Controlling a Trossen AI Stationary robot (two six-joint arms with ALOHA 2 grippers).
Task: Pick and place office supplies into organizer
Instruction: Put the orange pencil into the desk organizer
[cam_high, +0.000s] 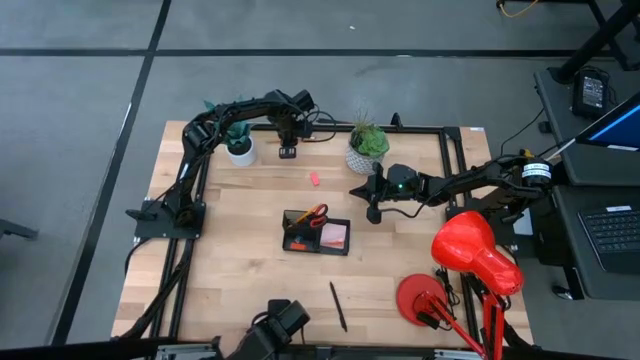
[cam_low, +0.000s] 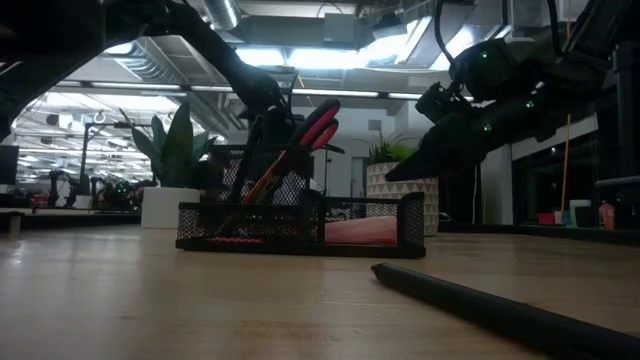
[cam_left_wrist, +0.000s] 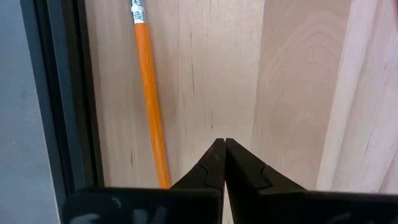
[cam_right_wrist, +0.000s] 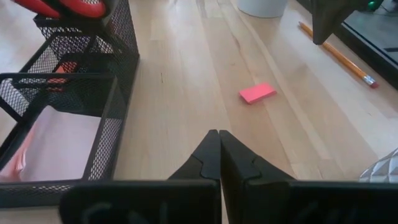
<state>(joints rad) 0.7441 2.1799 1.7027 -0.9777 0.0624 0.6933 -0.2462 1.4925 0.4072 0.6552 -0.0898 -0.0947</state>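
Two dark pincers hang over a pale wooden worktop (cam_high: 250, 270) of long glued planks, framed by black metal rails. The left pincer (cam_left_wrist: 224, 144) is at the far edge between the two potted plants, its pointed fingers pressed together and holding nothing, just beside a thin orange pencil (cam_left_wrist: 148, 93) with a metal ferrule that lies along the rail. The right pincer (cam_right_wrist: 218, 135) sits right of centre, also pressed together and empty, pointing across the boards toward a small flat pink eraser (cam_right_wrist: 257, 93) lying by itself on the wood.

The organizer (cam_high: 316, 232) is a black wire-mesh tray at the middle of the worktop. Its tall compartment holds red-handled scissors (cam_low: 315, 125) standing tilted, with something orange beside them; its low compartment holds a pink sticky-note block (cam_right_wrist: 59, 146). A slim dark pen (cam_high: 338, 306) lies well apart from it on the near side.

A glossy red desk lamp (cam_high: 470, 255) stands at the near right corner. Around the worktop is smooth grey floor; beyond is a large room with bright ceiling lights.
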